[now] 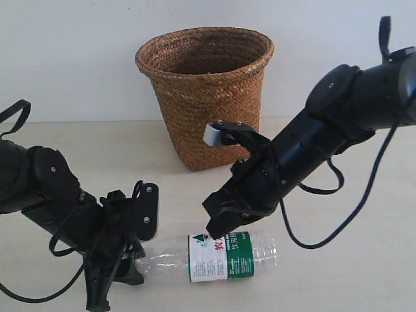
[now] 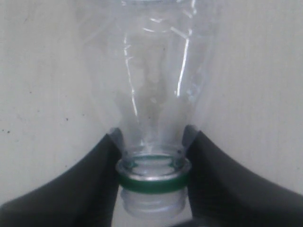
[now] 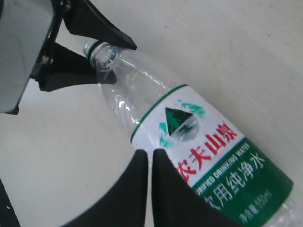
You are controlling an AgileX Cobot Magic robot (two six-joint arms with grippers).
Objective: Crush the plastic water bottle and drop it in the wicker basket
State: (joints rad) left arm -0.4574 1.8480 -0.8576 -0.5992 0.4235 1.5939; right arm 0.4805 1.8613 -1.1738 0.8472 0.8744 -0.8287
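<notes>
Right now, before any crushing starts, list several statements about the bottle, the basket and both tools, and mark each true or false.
1. The plastic water bottle lies on its side on the table. True.
2. The bottle is inside the wicker basket. False: it lies on the table in front of the basket.
3. The left tool has a finger on either side of the bottle's neck. True.
4. The right tool is spread wide around the label. False: its fingers are nearly together at the label's edge.
5. The basket is tipped over. False: it stands upright.

The left claw (image 1: 135, 261) and right claw (image 1: 216, 233) are matte black like their arms (image 1: 325, 136), with looping black cables (image 1: 368, 188) and small silver screws (image 1: 149, 189).
</notes>
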